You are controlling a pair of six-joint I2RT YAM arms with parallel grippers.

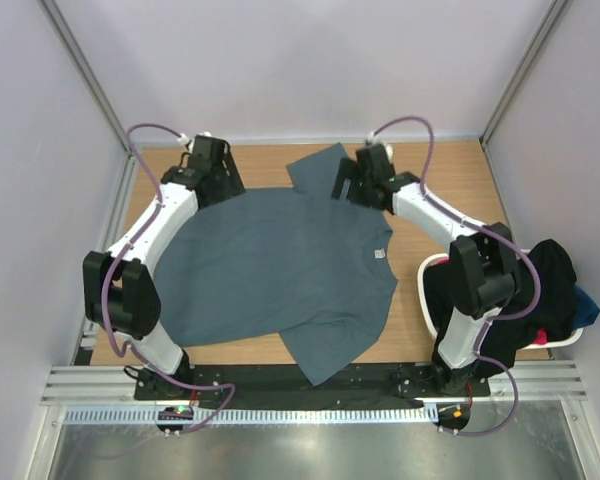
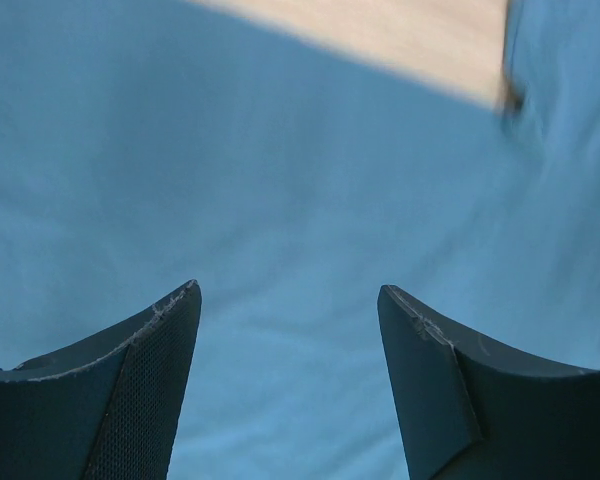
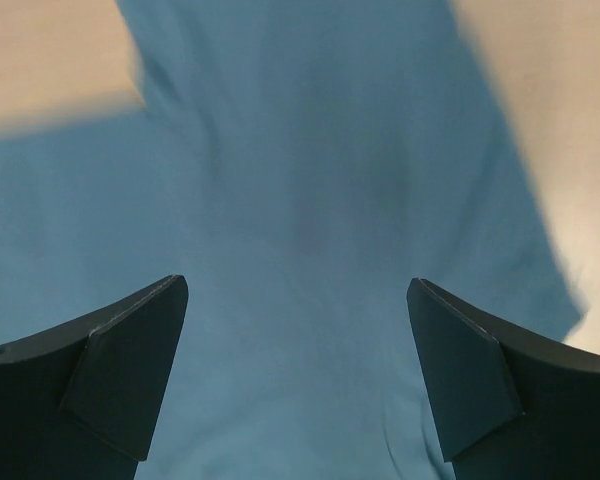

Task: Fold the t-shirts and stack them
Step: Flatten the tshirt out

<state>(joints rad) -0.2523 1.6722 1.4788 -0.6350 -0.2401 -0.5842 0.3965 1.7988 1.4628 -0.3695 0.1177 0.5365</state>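
A slate blue-grey t-shirt [image 1: 280,270] lies spread flat on the wooden table, neck toward the right, one sleeve at the far middle and one at the near edge. My left gripper [image 1: 218,182] is open over the shirt's far left corner; cloth [image 2: 280,200] fills the left wrist view between the fingers [image 2: 160,340]. My right gripper [image 1: 352,186] is open over the far sleeve [image 3: 310,200], and nothing is held. Other t-shirts, black [image 1: 540,275], blue [image 1: 587,308] and red [image 1: 542,337], are heaped in a basket at the right.
The white laundry basket [image 1: 427,268] stands at the table's right side beside the right arm's base. Bare wood [image 1: 450,185] shows at the far right and along the near left. Grey walls enclose the table on three sides.
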